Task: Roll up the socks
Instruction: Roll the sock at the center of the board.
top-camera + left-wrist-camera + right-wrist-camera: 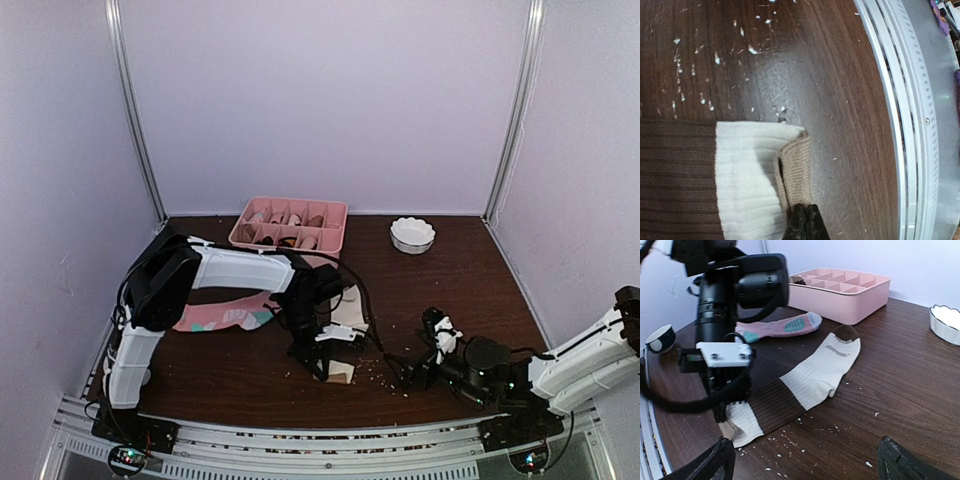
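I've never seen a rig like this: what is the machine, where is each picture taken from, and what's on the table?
These are two robot arms bolted to a table, each ending in a two-finger gripper. One picture looks down from above; the other two come from cameras on the wrists. On the table lie a cream sock, a pink sock, a pink tray and a white bowl. The left gripper pinches the cream sock's end; the right gripper is open, empty.
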